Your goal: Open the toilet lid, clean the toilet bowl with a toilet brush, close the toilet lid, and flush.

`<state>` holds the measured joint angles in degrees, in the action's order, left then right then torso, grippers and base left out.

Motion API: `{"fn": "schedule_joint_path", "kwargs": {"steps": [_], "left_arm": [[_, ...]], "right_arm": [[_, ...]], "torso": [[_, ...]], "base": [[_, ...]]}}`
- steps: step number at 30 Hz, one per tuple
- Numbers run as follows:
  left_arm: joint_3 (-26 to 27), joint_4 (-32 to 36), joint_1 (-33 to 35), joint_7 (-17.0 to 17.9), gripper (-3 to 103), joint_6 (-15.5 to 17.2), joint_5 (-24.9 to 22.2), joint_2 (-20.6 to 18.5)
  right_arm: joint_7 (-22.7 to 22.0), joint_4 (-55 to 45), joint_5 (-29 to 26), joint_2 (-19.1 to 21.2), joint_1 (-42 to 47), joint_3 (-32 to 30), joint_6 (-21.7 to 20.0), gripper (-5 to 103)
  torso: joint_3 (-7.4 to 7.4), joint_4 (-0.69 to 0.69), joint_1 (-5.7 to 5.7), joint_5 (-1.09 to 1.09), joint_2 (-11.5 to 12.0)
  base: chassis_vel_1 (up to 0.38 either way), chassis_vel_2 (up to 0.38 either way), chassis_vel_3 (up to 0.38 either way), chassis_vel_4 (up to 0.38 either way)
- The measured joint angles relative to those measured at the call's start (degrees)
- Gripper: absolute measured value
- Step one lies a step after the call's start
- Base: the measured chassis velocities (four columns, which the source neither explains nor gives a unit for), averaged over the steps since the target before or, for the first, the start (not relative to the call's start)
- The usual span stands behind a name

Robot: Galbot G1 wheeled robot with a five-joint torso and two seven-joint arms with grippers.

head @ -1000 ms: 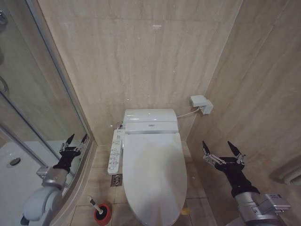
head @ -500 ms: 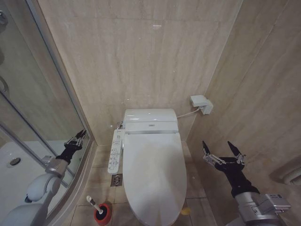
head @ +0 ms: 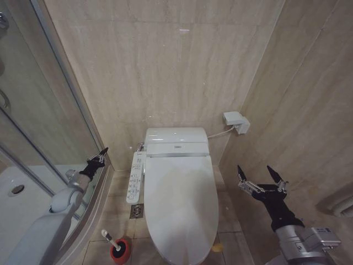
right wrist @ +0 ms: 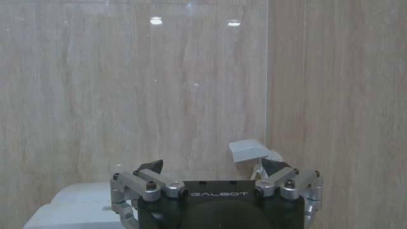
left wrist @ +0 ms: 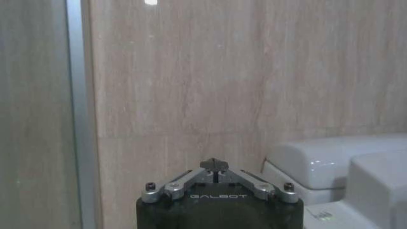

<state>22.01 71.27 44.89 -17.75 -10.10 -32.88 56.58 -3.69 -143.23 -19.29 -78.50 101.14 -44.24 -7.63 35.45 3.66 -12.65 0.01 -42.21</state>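
Two grippers are up, neither holding anything. The left gripper (head: 99, 157) is stretched forward along the glass shower partition (head: 38, 110), near the white button panel (head: 135, 178) on the side of the toilet; in the left wrist view its fingers (left wrist: 214, 164) meet at a point, so it reads as closed on nothing. My judgement: it is reaching toward the hinge end, where the lid could be lifted, though that is only a guess from its heading. The right gripper (head: 261, 178) hangs beside the right wall, well apart from the toilet, fingers spread wide; it looks parked.

The toilet lid (head: 181, 204) lies flat and closed, so the toilet bowl under it is hidden and the stain cannot be checked. The opening step is not yet done.

Containers: the round red holder cup (head: 120, 250) stands on the floor tiles at the near left corner of the toilet base. The toilet brush (head: 108, 238) sits in it, white handle leaning up and away from the toilet; its bristle head is down in the cup, out of sight. Nothing touches it.
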Motion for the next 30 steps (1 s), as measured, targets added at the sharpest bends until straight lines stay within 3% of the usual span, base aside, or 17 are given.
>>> {"fn": "schedule_joint_path", "kwargs": {"steps": [9, 13, 30], "left_arm": [[-7.9, -12.0, -11.9, -3.8, 0, -3.1, 1.2, 1.2], [-9.9, -13.8, -13.4, -4.6, 0, -3.4, 1.2, 1.7], [-10.9, -12.0, -11.8, -5.9, 0, -4.1, 1.3, 3.7]], "right_arm": [[0.0, 0.0, 0.0, 0.0, 0.0, 0.0, 0.0, 100], [0.0, 0.0, 0.0, 0.0, 0.0, 0.0, 0.0, 100], [0.0, 0.0, 0.0, 0.0, 0.0, 0.0, 0.0, 100]], "torso": [[0.00, 0.01, 0.00, 0.00, 0.0], [0.00, 0.01, 0.00, -0.01, 0.0], [-0.01, 0.01, 0.01, -0.01, 0.0]], "base": [[0.000, 0.000, 0.000, 0.000], [0.000, 0.000, 0.000, 0.000], [-0.034, 0.034, 0.034, -0.028]]}}
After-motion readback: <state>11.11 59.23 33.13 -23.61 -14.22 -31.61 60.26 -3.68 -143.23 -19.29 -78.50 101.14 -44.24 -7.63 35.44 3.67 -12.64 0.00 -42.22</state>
